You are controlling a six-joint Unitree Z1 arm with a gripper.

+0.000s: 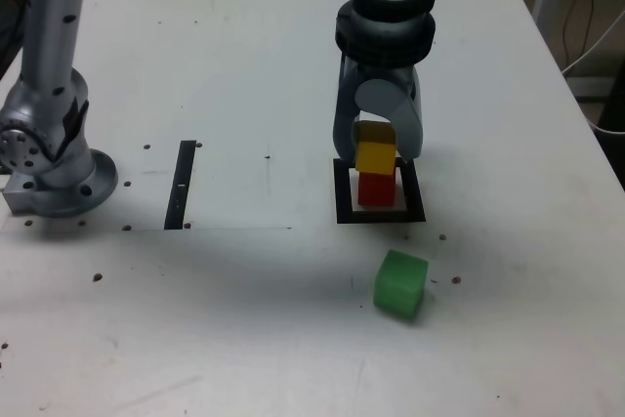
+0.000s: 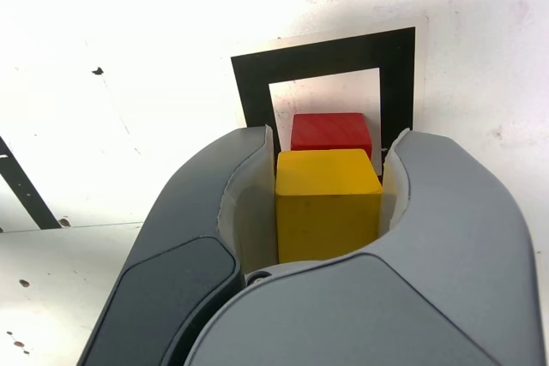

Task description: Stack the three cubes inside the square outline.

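Jaws of the grey plastic gripper [image 2: 335,132] clenched on the solid yellow matte cube [image 2: 328,203], one jaw per side, both touching it. Yellow's up over the solid red matte cube [image 1: 377,189], overlapping it in both views; can't tell if the two touch. Red sits inside the thick black square outline w/ white centre [image 1: 344,210], near its middle L-to-R in the exterior view. Solid green matte cube [image 1: 400,283] is outside the outline, on the white tabletop [image 1: 254,339], nearer the cam, apart from the other two, turned at an angle. Straight narrow black strip [image 1: 180,186] lies toward the exterior view's left, well apart from the outline. Further left, grey arm-like unit w/ round base [image 1: 73,187]; thin white cable [image 1: 586,58] off the tabletop's right edge, same view.
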